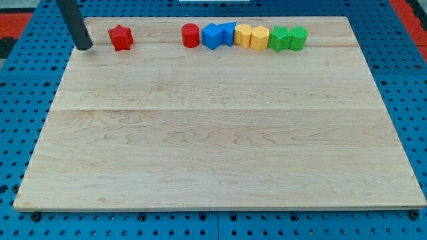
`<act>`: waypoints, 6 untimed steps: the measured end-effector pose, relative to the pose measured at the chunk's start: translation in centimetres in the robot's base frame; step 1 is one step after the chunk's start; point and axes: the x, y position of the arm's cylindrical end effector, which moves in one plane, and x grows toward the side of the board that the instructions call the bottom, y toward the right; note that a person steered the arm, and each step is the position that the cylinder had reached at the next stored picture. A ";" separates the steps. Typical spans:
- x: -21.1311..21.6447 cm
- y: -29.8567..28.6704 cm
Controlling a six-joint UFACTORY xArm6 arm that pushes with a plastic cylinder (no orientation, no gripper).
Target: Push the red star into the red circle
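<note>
The red star [121, 38] lies near the view's top left of the wooden board. The red circle [191, 35] stands to its right, a clear gap between them, at the left end of a row of blocks. My tip [85, 47] rests on the board just left of the red star, a small gap apart from it. The rod rises up and to the left out of the view's top.
Right of the red circle, a touching row runs along the top edge: two blue blocks [212, 36] [228, 33], two yellow blocks [243, 35] [259, 38], two green blocks [279, 39] [297, 38]. The board [213, 133] lies on a blue pegboard surface.
</note>
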 end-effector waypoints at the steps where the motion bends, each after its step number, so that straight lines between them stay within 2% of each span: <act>1: -0.3 0.0; 2: -0.3 2.0; 5: -1.1 17.7; 6: 0.5 15.2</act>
